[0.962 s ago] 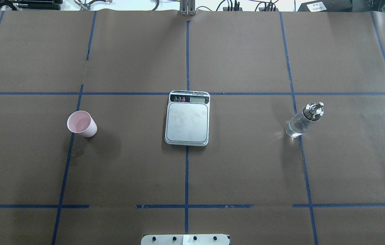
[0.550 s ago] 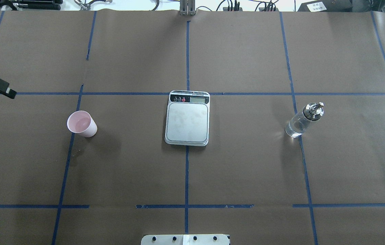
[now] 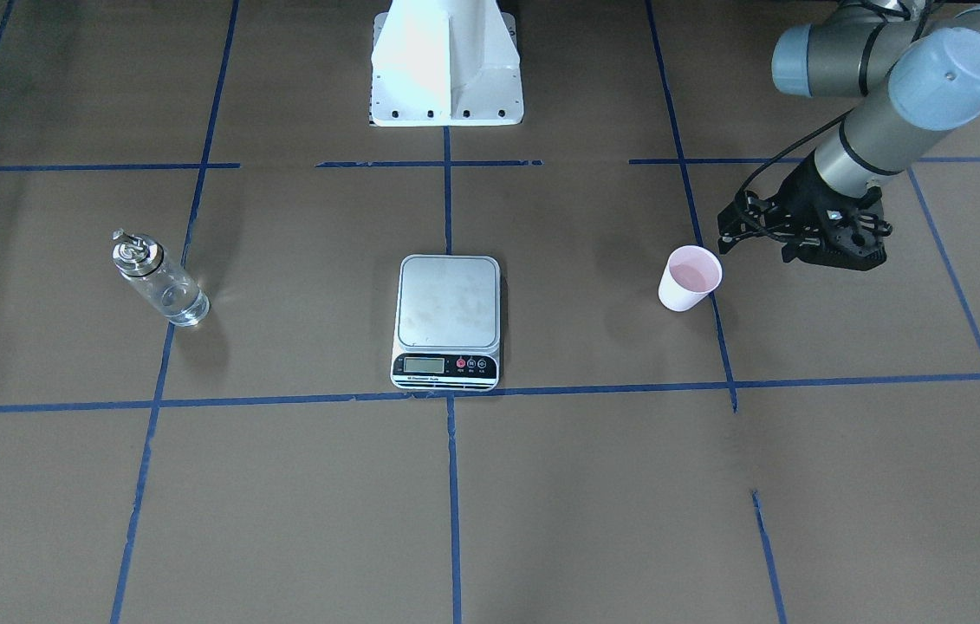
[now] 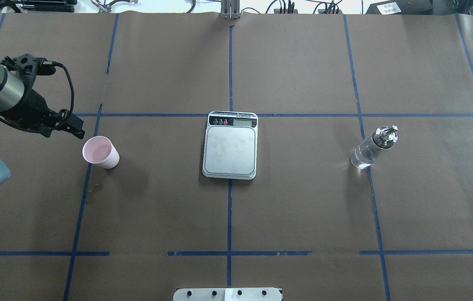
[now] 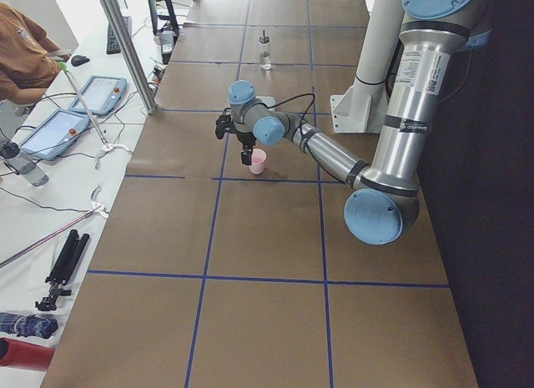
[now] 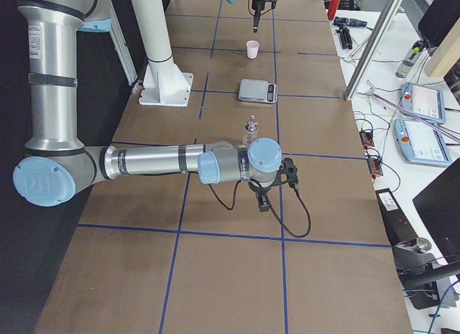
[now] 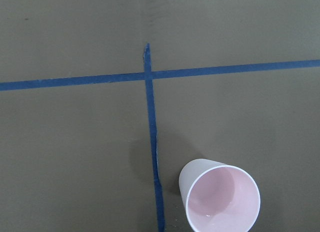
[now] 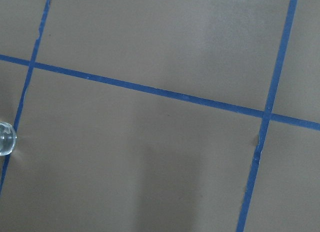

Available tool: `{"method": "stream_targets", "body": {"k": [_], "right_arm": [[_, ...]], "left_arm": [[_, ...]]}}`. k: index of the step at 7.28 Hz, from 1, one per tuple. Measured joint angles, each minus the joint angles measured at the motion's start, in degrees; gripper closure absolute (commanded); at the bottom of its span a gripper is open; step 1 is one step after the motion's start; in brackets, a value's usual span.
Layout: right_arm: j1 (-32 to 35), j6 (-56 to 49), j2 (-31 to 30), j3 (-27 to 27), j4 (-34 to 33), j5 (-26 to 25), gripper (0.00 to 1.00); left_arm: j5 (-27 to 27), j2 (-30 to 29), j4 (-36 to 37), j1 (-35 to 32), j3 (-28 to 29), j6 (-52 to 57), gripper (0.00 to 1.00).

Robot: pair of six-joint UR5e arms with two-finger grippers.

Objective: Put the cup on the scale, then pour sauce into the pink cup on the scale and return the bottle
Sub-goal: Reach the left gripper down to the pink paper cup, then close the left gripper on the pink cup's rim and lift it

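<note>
The pale pink cup (image 4: 101, 152) (image 3: 691, 277) (image 7: 222, 199) stands upright on the brown paper, left of the scale. The steel scale (image 4: 230, 148) (image 3: 448, 308) lies at the centre with a bare platform. At the right stands the clear bottle (image 4: 370, 149) (image 3: 162, 282) with its silver pourer; its base shows at the right wrist view's edge (image 8: 5, 138). My left gripper (image 4: 76, 129) (image 3: 728, 227) hangs just beside and above the cup without touching it; I cannot tell whether it is open. My right gripper (image 6: 263, 202) shows only in the side view, near the bottle, state unclear.
Blue tape lines (image 4: 229, 209) grid the table. The robot's white base (image 3: 446, 69) sits at the near edge. A metal post (image 4: 230, 10) and cables line the far edge. A seated person (image 5: 25, 46) and tablets (image 5: 100, 92) are beyond it.
My left arm has swung in from the overhead view's left edge and now reaches next to the cup. Cup, scale and bottle have not moved.
</note>
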Motion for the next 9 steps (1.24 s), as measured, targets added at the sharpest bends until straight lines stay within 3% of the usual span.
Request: {"method": "stream_targets", "body": {"k": [3, 6, 9], "right_arm": [[0.00, -0.05, 0.00, -0.06, 0.00, -0.06, 0.00], [0.00, -0.14, 0.03, -0.12, 0.00, -0.10, 0.00], [0.00, -0.06, 0.03, -0.47, 0.00, -0.01, 0.00]], "left_arm": [[2.07, -1.37, -0.08, 2.71, 3.09, -0.05, 0.16], [2.24, -2.94, -0.15, 3.53, 5.56, 0.18, 0.36], [2.31, -3.12, -0.19, 4.37, 6.42, 0.44, 0.44]]}}
